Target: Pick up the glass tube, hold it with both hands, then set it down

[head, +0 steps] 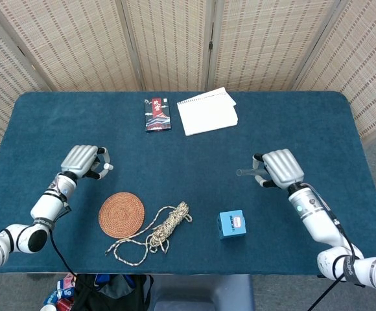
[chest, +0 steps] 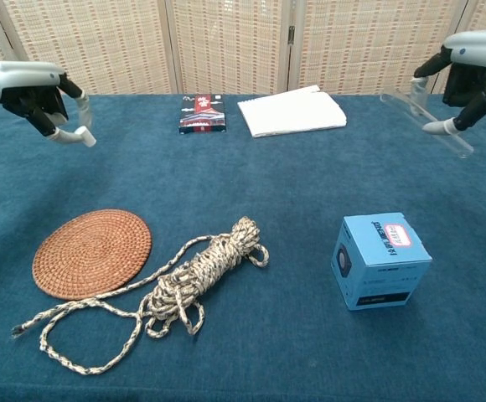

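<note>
The desk is covered in dark blue cloth. At its far edge lie a small dark packet and, just beside it, a white notepad. Nearer the front are a round woven coaster, a coiled rope touching it, and a small blue box.

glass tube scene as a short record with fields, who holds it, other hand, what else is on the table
tube: glass tube, off the table, tilted
holder: right hand grips it alone
other hand: left hand raised over the table's left side, holds nothing, fingers curled down
table: blue cloth table
near edge: woven coaster, coiled rope, blue box
far edge: red packet, white notepad
task state: two-hand hold not yet made
</note>
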